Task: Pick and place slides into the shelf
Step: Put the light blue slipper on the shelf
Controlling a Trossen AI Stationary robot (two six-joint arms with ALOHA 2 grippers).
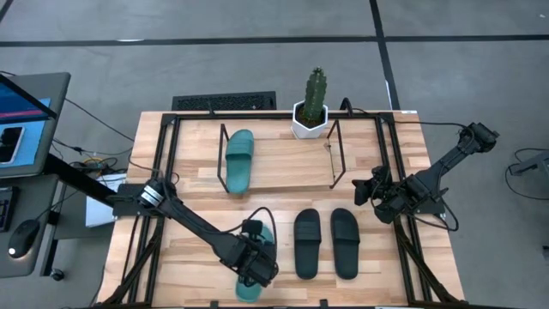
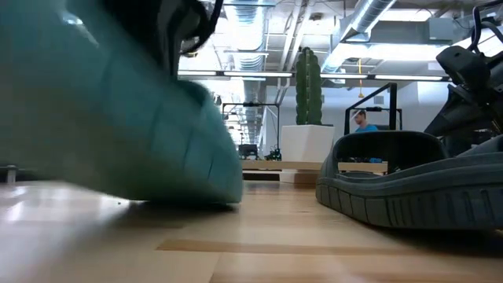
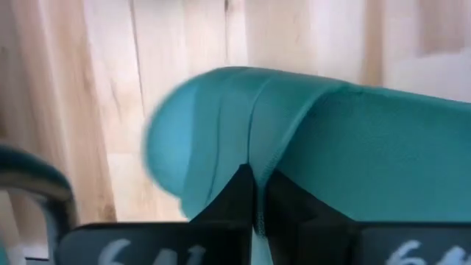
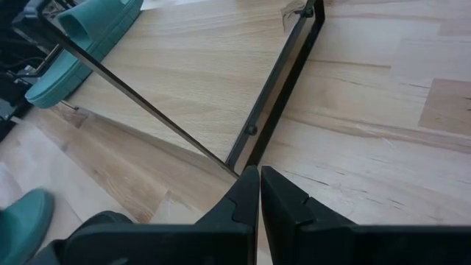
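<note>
Two black slides (image 1: 326, 243) lie side by side on the table (image 1: 386, 266) just right of my left tool (image 1: 255, 262), and a potted cactus (image 1: 312, 106) stands behind the shelf (image 1: 283, 163). The left wrist view shows the fingers (image 3: 235, 199) pinched on the teal slide's (image 3: 294, 140) strap. The other teal slide (image 1: 238, 160) sits on the shelf. My right tool (image 4: 259, 193), fingers together, hangs beside the shelf's right end.
</note>
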